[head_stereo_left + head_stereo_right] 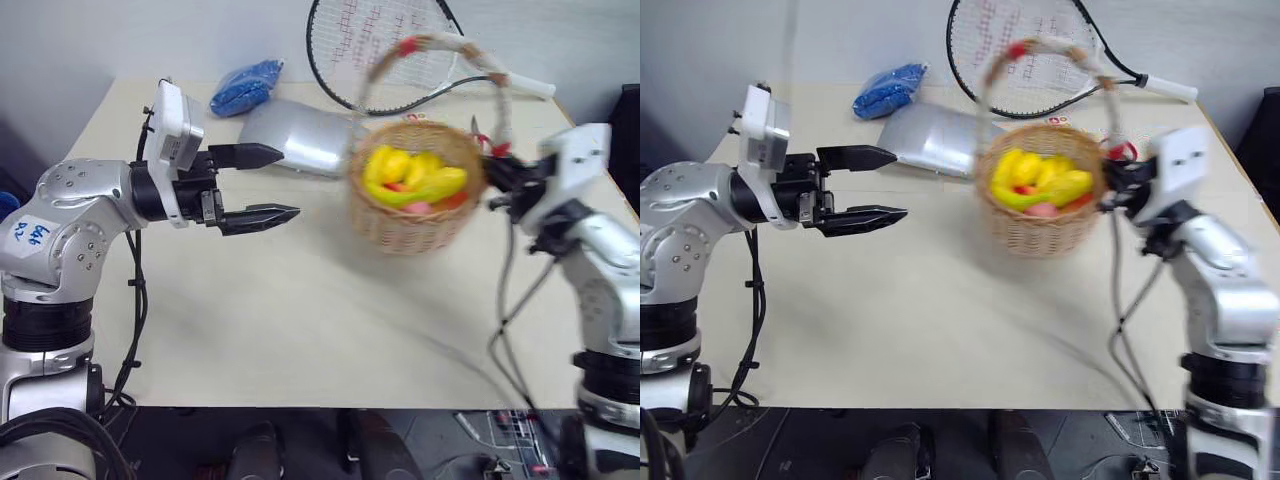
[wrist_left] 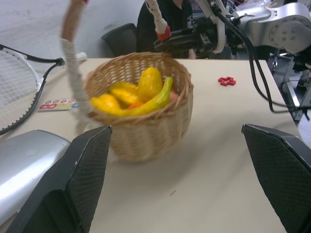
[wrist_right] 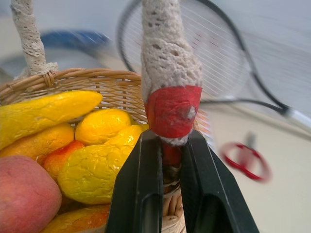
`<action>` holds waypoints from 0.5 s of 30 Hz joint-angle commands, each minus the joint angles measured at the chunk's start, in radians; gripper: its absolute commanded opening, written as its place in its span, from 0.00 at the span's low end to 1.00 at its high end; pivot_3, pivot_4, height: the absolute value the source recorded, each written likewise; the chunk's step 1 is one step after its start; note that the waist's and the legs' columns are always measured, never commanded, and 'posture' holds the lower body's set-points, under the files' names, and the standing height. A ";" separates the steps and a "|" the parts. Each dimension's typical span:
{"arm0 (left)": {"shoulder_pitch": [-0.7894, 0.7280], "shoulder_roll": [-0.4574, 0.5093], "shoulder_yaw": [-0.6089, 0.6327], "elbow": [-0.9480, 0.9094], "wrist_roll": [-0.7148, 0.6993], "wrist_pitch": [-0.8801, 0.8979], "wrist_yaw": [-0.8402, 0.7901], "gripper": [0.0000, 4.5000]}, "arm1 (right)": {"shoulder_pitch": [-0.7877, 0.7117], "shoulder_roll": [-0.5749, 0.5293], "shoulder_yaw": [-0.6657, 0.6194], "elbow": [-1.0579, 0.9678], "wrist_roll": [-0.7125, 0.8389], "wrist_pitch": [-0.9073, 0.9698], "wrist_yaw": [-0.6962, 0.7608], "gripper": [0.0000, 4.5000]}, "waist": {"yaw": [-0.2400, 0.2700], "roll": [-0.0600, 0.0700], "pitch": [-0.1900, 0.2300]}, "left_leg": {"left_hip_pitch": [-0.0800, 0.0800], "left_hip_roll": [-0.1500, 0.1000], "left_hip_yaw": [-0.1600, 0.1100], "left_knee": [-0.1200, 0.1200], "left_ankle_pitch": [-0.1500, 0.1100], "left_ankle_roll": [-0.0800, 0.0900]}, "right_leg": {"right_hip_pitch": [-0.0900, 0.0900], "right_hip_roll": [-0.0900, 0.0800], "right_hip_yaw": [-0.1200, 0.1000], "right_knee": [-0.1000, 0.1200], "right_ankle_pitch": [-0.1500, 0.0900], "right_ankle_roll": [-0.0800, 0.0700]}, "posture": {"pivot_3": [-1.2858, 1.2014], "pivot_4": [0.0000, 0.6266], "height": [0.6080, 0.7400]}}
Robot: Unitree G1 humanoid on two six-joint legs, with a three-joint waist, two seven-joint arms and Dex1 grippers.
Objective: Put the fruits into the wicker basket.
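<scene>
At the counter's [image 1: 300,300] right side, the right tool [image 3: 170,160] is clamped on the red-banded handle base of the wicker basket [image 1: 415,215], which holds the fruits [image 1: 415,178] and looks tilted. Carrying it slowly and level should prevent spills; the left tool [image 1: 270,185] gapes wide, holding nothing.

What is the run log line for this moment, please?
right gripper: shut on wicker basket handle base | left gripper: open, empty | fruits: in basket | table

Our arms: silver-grey jointed shells, dotted screws | left gripper [image 1: 265,185]: black tapered fingers, white wrist block | loose black cables | blue-inked white label, left frame edge
</scene>
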 commanded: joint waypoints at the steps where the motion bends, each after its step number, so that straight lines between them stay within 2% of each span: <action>1: -0.018 -0.018 0.002 0.006 -0.001 -0.020 -0.015 1.00 | 0.042 -0.019 -0.096 0.037 -0.009 -0.085 0.008 0.03 | -0.001 0.000 0.000 | 0.000 0.000 0.000 0.000 0.000 0.000 | 0.000 0.000 0.000 0.000 0.000 0.000 | 0.52 0.24 1.00; 8: -0.052 -0.051 -0.012 0.054 0.005 -0.027 -0.053 1.00 | 0.116 0.053 -0.140 0.153 0.005 -0.199 -0.015 0.03 | -0.022 0.000 0.000 | 0.004 0.000 0.003 0.000 0.001 -0.001 | 0.000 0.002 0.003 0.005 0.000 0.000 | 0.52 0.24 1.00; 11: -0.055 -0.055 -0.017 0.065 0.003 -0.026 -0.078 1.00 | 0.172 0.061 -0.165 0.144 0.059 -0.188 0.040 0.25 | -0.023 0.001 0.000 | 0.004 0.001 0.003 0.000 0.001 -0.001 | 0.000 0.001 0.003 0.005 0.000 0.000 | 0.52 0.24 1.00; 15: -0.045 -0.050 -0.018 0.074 -0.008 -0.017 -0.129 1.00 | 0.291 -0.016 -0.256 0.110 0.074 -0.204 0.117 0.52 | -0.022 0.001 -0.001 | 0.004 0.001 0.003 0.000 0.001 -0.001 | 0.000 0.001 0.003 0.005 0.000 0.000 | 0.52 0.24 1.00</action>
